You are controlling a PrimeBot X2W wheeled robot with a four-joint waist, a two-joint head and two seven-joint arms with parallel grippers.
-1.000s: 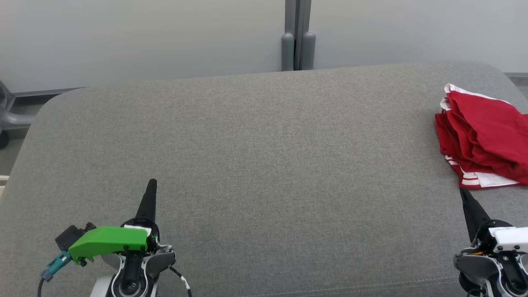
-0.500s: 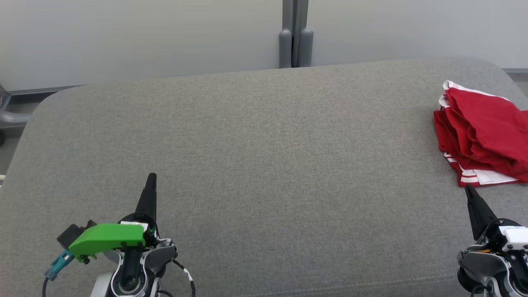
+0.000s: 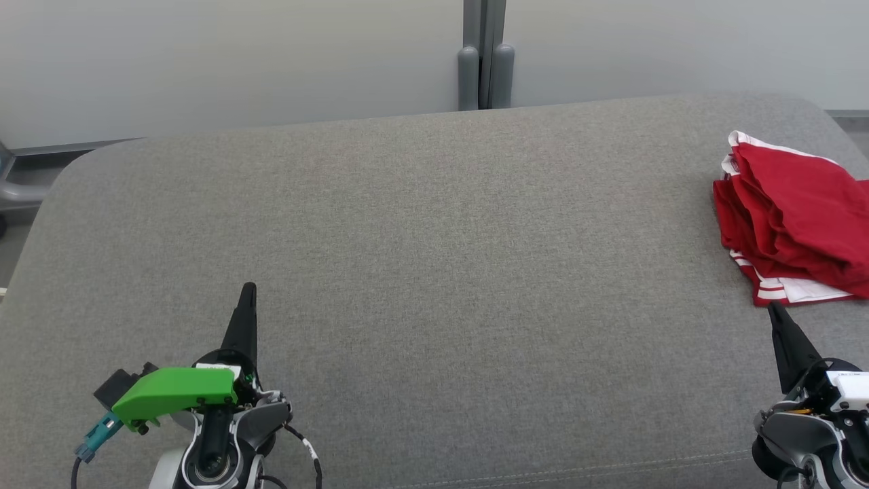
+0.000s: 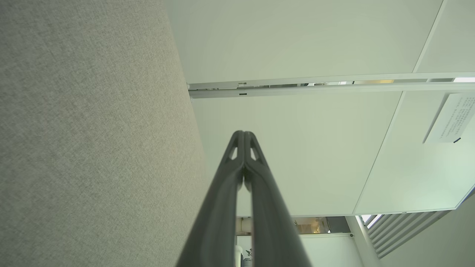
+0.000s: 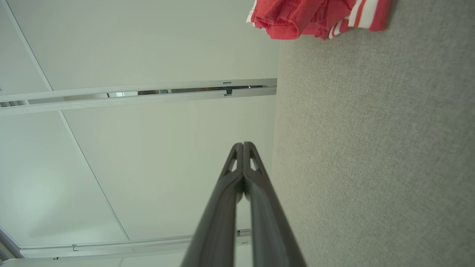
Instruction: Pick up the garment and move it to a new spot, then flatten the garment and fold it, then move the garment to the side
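The red garment (image 3: 794,217) sits folded at the right of the gray cushion (image 3: 434,272). The left gripper (image 3: 248,291) and right gripper (image 3: 774,311) fingers pinch together, empty.

A red garment (image 3: 794,217) with white striped trim is lying folded in a layered stack at the far right of a wide grey upholstered surface (image 3: 434,272). The left gripper (image 3: 248,291) is sitting at the lower left, its dark fingers pressing together into one spike pointing up the picture; a green cover (image 3: 176,392) is riding on its wrist. The right gripper (image 3: 774,311) is sitting at the lower right, fingers likewise pressing together, its tip just below the garment's striped hem. Behind the surface, a pale wall (image 3: 237,61) is standing with a grey upright post (image 3: 485,61) at its middle.
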